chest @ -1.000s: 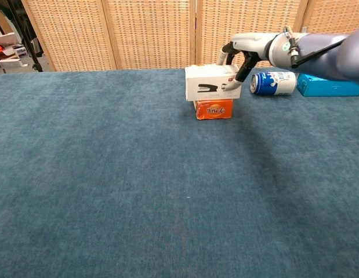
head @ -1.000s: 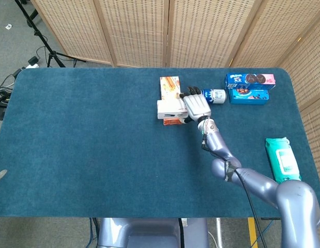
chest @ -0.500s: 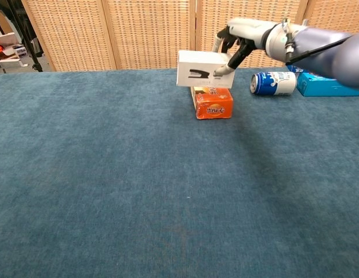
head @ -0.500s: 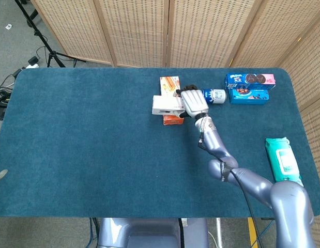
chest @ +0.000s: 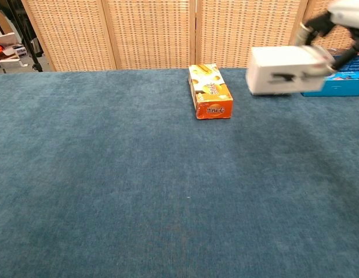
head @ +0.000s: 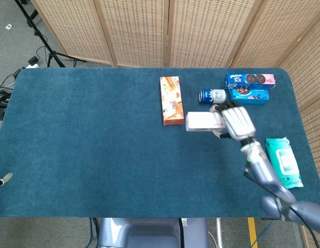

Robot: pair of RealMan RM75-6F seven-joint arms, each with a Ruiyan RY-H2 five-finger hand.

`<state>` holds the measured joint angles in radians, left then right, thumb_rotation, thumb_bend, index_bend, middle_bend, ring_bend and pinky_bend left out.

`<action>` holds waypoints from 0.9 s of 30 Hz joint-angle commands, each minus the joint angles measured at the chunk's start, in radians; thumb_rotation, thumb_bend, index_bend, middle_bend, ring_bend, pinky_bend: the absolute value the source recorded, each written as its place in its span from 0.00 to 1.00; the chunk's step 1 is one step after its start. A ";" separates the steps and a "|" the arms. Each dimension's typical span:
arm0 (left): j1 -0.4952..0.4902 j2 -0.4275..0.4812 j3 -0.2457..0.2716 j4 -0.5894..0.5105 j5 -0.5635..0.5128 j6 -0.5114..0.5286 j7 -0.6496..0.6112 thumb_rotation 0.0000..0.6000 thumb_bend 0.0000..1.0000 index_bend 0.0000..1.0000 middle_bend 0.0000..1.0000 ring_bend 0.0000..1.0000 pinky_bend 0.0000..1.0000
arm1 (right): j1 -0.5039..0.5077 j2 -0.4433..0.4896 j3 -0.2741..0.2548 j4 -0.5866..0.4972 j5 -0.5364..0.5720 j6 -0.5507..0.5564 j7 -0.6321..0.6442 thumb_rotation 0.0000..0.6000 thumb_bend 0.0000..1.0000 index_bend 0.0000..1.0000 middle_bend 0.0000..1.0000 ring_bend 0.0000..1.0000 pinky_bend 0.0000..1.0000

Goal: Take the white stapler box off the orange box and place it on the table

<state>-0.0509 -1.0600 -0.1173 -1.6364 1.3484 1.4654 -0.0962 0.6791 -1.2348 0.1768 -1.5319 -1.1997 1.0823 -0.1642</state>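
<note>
My right hand [head: 236, 122] holds the white stapler box [head: 201, 122] by its right end, fingers [chest: 314, 24] behind it and thumb on its front. I see the box in the air above the table [head: 87, 144], to the right of the orange box [head: 171, 101] and clear of it. A blue can [head: 212, 95] lies just behind. My left hand is out of sight but for a fingertip.

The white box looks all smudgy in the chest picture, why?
In the chest view the white stapler box is smeared sideways, its print streaked, while the orange box stays sharp; in the head view the white box and the right hand gripping it look only slightly soft.
</note>
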 commanded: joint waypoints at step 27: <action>0.035 0.004 0.031 -0.001 0.081 0.077 -0.032 1.00 0.00 0.00 0.00 0.00 0.00 | 0.294 0.310 -0.196 -0.192 0.668 -0.764 0.024 1.00 0.97 0.43 0.40 0.23 0.20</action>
<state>-0.0157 -1.0554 -0.0859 -1.6376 1.4290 1.5417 -0.1279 0.9419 -0.9236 0.0084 -1.7487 -0.5619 0.3549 -0.1681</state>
